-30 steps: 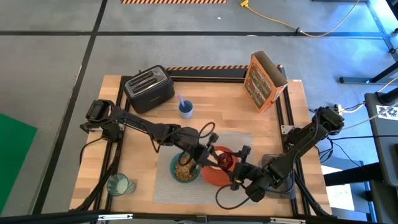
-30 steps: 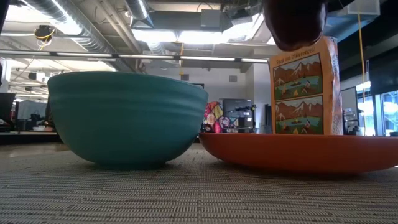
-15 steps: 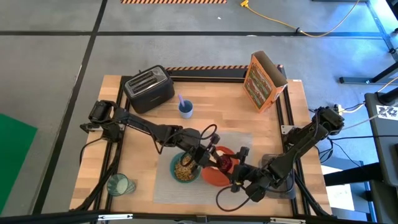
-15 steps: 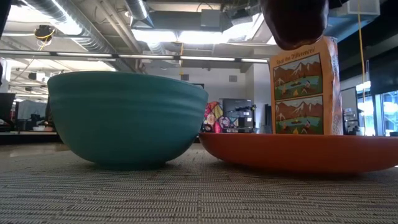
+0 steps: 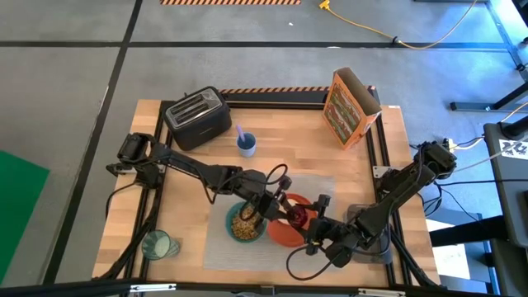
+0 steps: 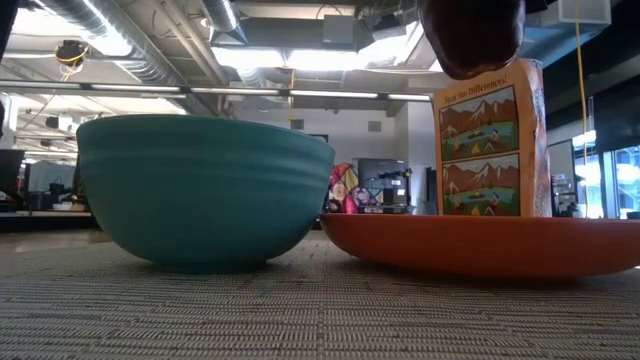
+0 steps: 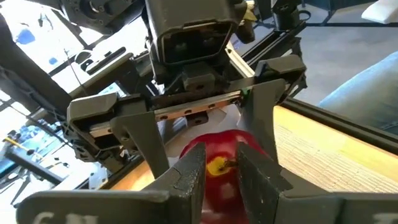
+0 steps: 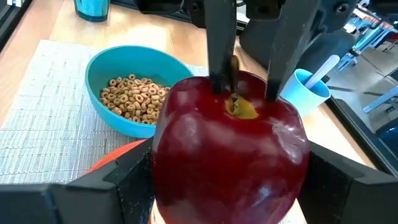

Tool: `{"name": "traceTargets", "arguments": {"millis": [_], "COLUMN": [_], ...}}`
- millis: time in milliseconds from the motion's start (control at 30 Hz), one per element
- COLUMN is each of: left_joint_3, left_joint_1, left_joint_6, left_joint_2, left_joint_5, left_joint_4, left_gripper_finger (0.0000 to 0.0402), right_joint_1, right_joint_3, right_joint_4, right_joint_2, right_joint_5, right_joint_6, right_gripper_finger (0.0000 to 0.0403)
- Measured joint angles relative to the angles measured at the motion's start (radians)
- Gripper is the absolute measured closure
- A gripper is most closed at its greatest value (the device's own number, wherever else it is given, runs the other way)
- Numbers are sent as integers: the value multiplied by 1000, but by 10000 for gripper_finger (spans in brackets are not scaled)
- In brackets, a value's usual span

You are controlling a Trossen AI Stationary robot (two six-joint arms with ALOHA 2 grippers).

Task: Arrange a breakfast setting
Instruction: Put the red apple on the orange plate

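Dark-red, the apple was held above the orange-red plate at the lower centre of the high view, gripped at its sides by the right gripper while the left gripper was nearly closed about its stem, apparently for a handover.

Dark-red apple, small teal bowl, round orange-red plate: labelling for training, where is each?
dark-red apple (image 8: 230, 149): right wrist view, front skin.
small teal bowl (image 6: 205, 185): low view, outer wall.
round orange-red plate (image 6: 480, 245): low view, rim.
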Motion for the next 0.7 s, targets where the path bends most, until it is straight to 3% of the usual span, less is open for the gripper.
{"name": "traceTargets", "arguments": {"millis": [267,700], "left_joint_3": [0,0], "left_joint_1": [-6,-5], "left_joint_6": [-43,-132], "left_joint_2": [0,0], "left_joint_5": [-15,-38], "left_joint_4": [-5,10], "left_gripper_finger": [389,396], "right_joint_1": [0,0], "right_joint_3": [0,0], "right_joint_4": [17,18], "right_joint_2": [0,0], "right_joint_5": [6,27], "right_joint_6": [-15,-15], "right_gripper_finger": [113,113]}}
